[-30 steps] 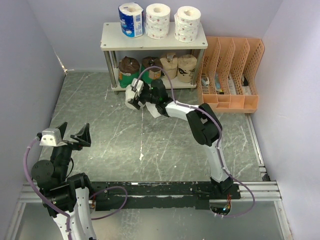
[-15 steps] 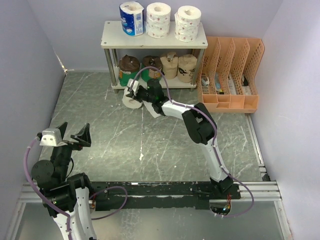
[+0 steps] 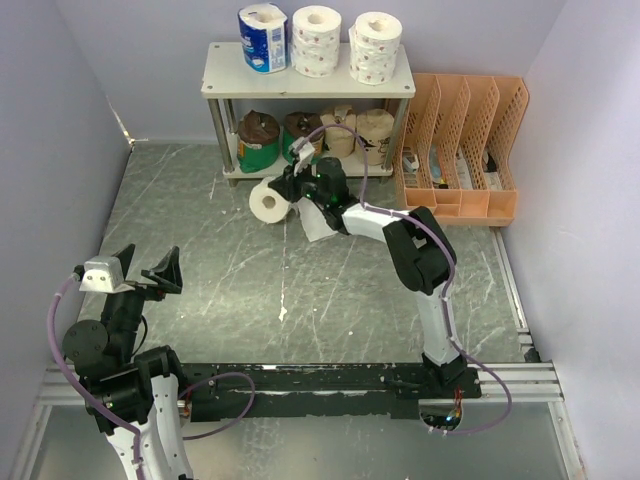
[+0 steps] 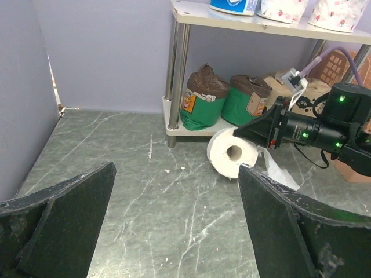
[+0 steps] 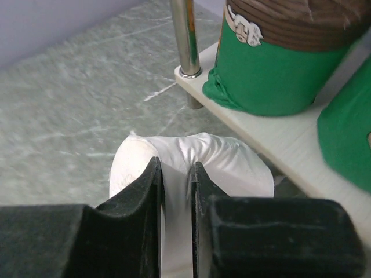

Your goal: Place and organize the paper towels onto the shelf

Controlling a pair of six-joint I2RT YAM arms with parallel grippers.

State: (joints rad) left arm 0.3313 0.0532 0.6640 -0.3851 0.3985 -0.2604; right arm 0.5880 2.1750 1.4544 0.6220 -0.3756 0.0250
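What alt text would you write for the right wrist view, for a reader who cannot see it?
The right end effector pinches a plain white paper towel roll on the grey floor, beside the shelf's lower board, where a green bag stands.

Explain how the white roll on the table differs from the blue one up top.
The plain white roll lies on its side on the table, while the blue-wrapped roll stands upright on the shelf top. The plain white roll is bare with a loose sheet; the blue-wrapped roll is packaged. The right gripper pinches the plain white roll; no gripper holds the blue-wrapped roll. Both are similar-sized rolls.
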